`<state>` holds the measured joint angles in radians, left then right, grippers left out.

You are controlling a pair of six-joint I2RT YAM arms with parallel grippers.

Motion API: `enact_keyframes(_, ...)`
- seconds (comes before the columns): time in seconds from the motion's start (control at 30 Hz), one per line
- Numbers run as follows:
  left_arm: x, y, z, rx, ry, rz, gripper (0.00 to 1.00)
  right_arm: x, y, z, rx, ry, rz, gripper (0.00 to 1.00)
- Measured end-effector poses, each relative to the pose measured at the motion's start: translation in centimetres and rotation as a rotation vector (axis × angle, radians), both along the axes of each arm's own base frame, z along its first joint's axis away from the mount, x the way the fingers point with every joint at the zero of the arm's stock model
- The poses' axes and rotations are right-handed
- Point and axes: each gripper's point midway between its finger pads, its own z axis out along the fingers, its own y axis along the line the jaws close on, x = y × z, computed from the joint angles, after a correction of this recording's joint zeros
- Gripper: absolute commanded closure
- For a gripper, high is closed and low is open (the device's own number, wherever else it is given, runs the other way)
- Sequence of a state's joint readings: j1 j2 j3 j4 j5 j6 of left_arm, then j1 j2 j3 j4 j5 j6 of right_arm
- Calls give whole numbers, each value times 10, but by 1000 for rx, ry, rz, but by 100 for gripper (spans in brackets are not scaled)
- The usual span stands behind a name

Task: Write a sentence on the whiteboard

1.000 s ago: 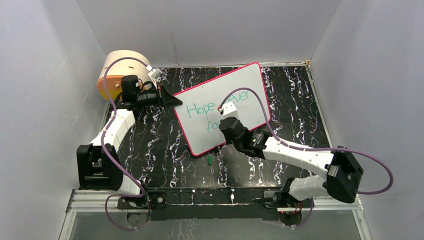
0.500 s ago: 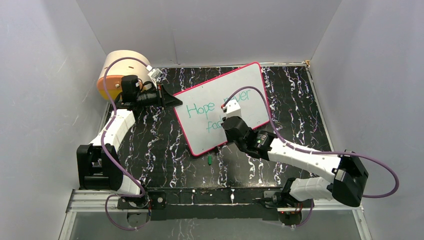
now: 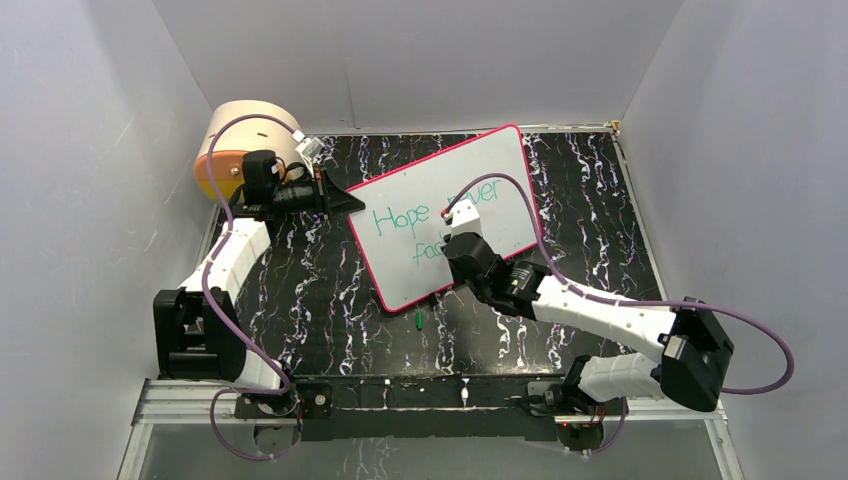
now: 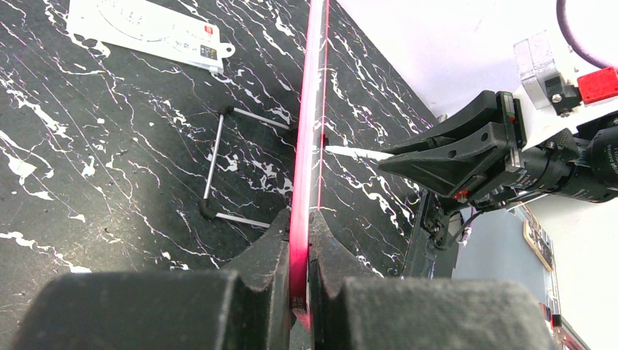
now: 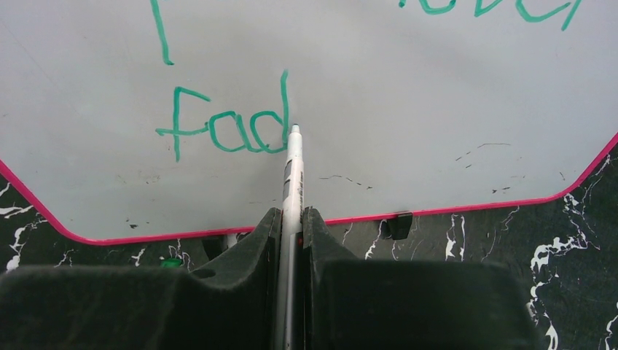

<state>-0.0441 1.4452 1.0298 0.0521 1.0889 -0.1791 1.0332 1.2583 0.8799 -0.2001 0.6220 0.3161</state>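
Observation:
The whiteboard with a pink-red rim stands tilted on the black marbled table. My left gripper is shut on its left edge; in the left wrist view the rim runs between the closed fingers of the left gripper. The sentence in teal reads "Hope never" with "fad" below it. My right gripper is shut on a white pen, its tip right after the "d". In the top view the right gripper hides part of the writing.
A round tan and orange container stands at the back left. A green pen cap lies below the board's near edge. A small white printed card lies behind the board, beside its wire stand.
The right arm has shifted slightly to the right along the second line as the pen writes. The left gripper and the board have not moved.

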Motion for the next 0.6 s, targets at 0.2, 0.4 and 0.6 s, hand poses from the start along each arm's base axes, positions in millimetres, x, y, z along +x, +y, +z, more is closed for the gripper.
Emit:
enact_keyframes(0.2,0,0,0,0,0,0,100,1,-4,-6,-13,9,-9,100)
enact_keyframes(0.4,0,0,0,0,0,0,100,3,-5,-9,-18,14,-14,100)
enact_keyframes(0.6,0,0,0,0,0,0,100,4,-5,-9,-17,14,-16,100)
